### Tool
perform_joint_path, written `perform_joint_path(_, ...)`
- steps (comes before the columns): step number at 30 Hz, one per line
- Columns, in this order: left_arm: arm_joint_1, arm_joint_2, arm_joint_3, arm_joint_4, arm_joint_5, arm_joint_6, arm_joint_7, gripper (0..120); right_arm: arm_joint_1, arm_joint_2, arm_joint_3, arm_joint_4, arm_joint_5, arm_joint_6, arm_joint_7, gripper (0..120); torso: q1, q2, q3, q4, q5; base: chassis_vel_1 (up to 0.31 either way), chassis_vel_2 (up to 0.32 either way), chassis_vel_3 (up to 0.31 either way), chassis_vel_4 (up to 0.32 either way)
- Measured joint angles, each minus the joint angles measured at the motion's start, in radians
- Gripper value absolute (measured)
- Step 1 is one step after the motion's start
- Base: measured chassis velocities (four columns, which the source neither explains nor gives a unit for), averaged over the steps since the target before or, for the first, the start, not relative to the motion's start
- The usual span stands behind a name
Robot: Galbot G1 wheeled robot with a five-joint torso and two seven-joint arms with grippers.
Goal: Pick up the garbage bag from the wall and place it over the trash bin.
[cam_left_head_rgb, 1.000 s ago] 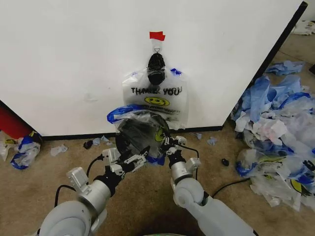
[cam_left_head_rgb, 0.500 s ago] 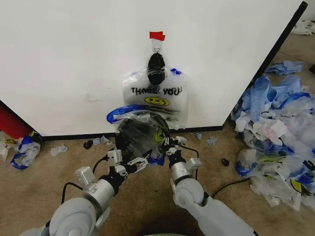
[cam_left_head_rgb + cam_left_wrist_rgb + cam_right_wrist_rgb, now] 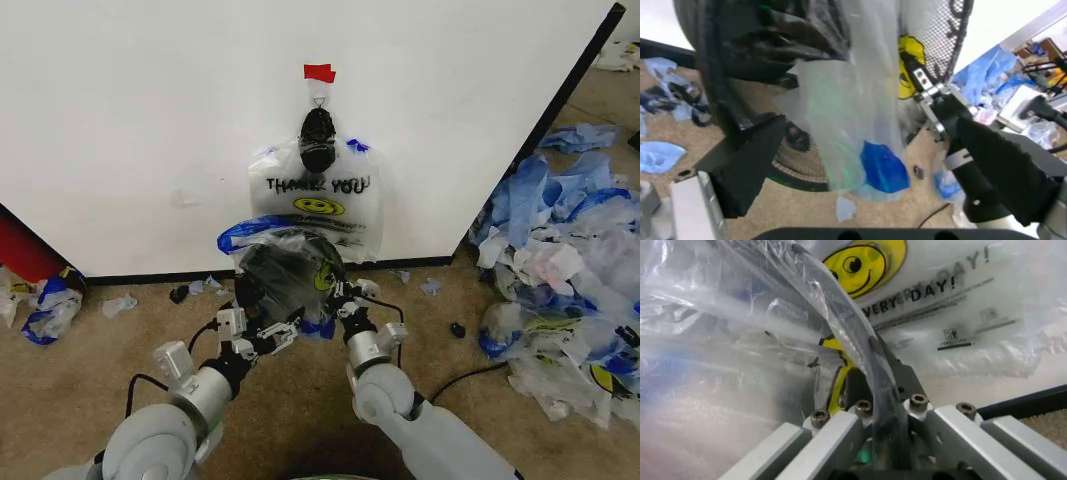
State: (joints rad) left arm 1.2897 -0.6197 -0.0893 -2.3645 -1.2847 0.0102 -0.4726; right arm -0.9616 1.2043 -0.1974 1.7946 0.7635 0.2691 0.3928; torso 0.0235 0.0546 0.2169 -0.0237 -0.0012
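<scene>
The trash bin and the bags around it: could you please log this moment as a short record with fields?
trash bin: black mesh, tilted on its side, mouth towards the robot, a see-through bag draped over it
garbage bag: "THANK YOU" bag hanging on the wall under red tape
left gripper: at the bin's lower rim, fingers apart beside the draped plastic
right gripper: closed on the bin's rim and plastic
floor: heap of blue-and-white bags to the robot's right

Two grey rounded arms, black cables looping alongside, ending in silver-and-black hands (hex screws on the brackets)
</scene>
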Motion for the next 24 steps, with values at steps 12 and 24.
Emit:
perform_joint_path(12, -0.02, -0.016, 0.021, 0.031, 0.054, 0.012, -0.057, 100, -0.011, 0.001, -0.002, 0.011, -0.004, 0.001, -0.003, 0, 0.0, 0.0, 0.0, 0.0, 0.0, 0.0, 0.0, 0.0, 0.0)
perform_joint_path(24, -0.009, -0.024, 0.014, 0.03, 0.092, 0.019, -0.087, 100, -0.013, -0.003, 0.004, 0.012, 0.003, 0.004, -0.015, 0, 0.0, 0.0, 0.0, 0.0001, 0.0001, 0.0, 0.0, 0.0, 0.0)
